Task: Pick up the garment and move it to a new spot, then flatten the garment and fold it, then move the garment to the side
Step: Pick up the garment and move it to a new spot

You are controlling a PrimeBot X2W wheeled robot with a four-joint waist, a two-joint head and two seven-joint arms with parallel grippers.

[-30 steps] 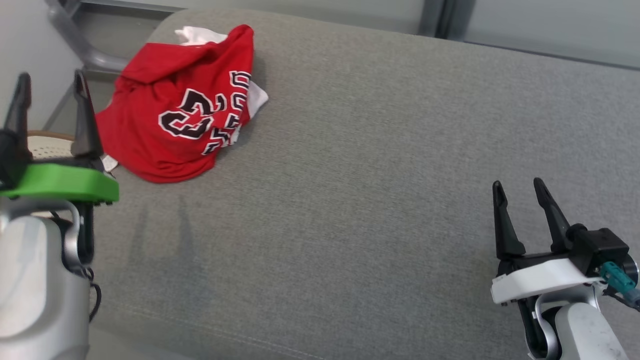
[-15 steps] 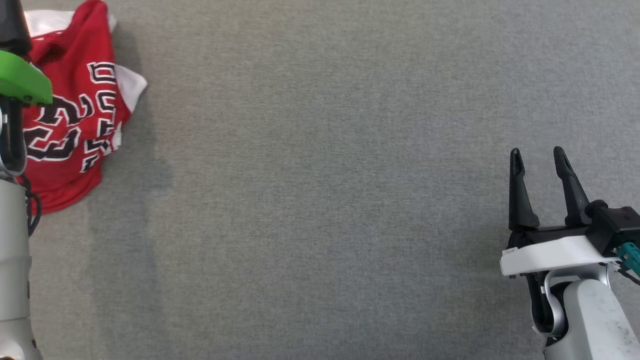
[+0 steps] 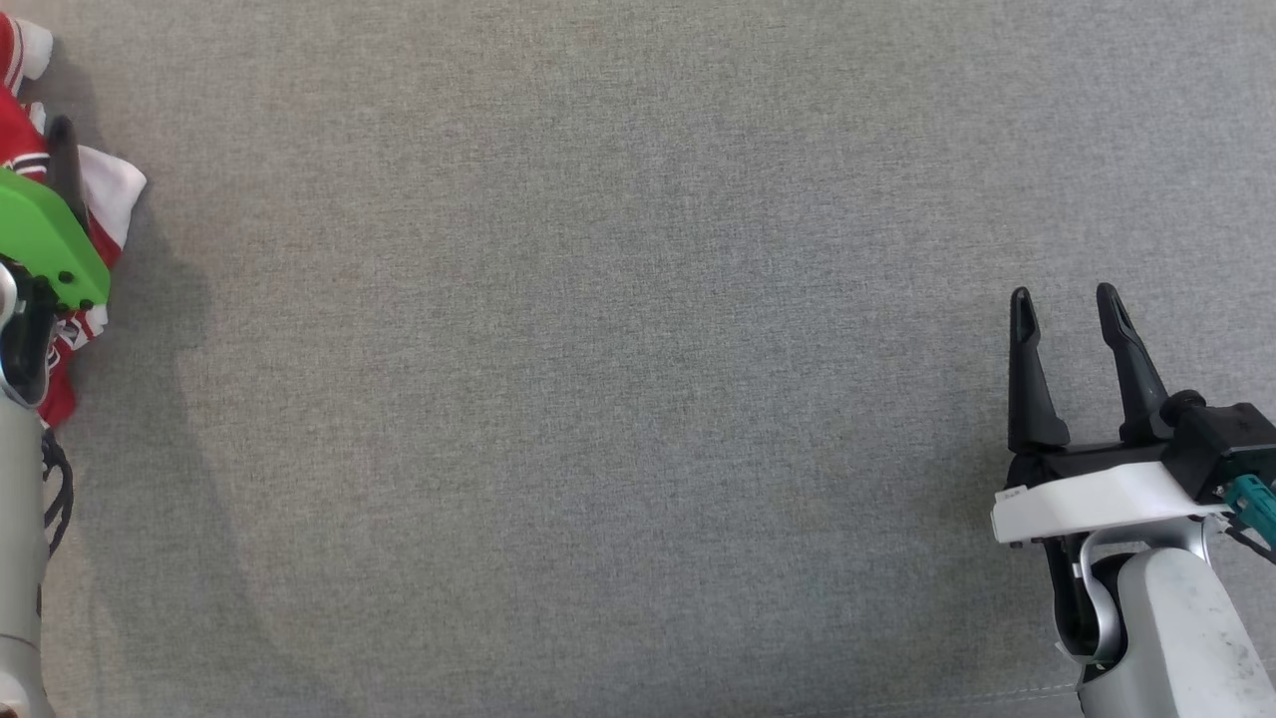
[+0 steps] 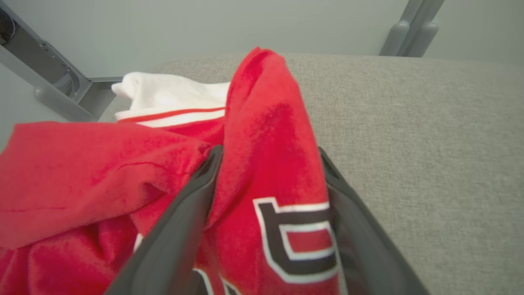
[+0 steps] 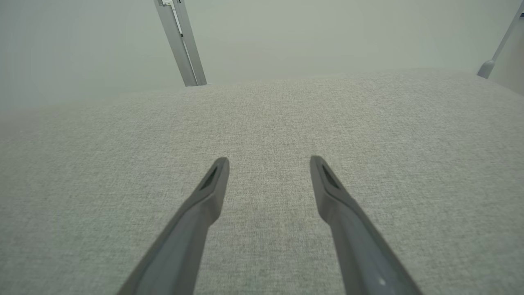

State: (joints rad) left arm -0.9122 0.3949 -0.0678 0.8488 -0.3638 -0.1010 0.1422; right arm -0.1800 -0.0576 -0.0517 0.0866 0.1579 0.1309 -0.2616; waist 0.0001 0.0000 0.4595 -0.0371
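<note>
The garment (image 3: pixel 115 189), a crumpled red jersey with white trim and black-and-white lettering, lies at the far left edge of the head view, mostly behind my left arm's green mount (image 3: pixel 50 239). In the left wrist view my left gripper (image 4: pixel 269 150) is open and straddles a raised ridge of the red garment (image 4: pixel 82 172), with one finger on each side of the fold. My right gripper (image 3: pixel 1064 294) is open at the lower right, low over the bare grey cushion (image 5: pixel 262 114), far from the garment. There is nothing between its fingers (image 5: pixel 204 205).
A wide grey fabric surface (image 3: pixel 638 359) spreads across the head view. Metal frame bars stand behind it at the back left (image 4: pixel 57 90) and back right (image 4: pixel 413 28). Another metal post (image 5: pixel 182 45) rises against a pale wall.
The head camera has swung, so the garment has slid to the picture's left edge. My left gripper went from beside the garment to over it. The right gripper has also moved.
</note>
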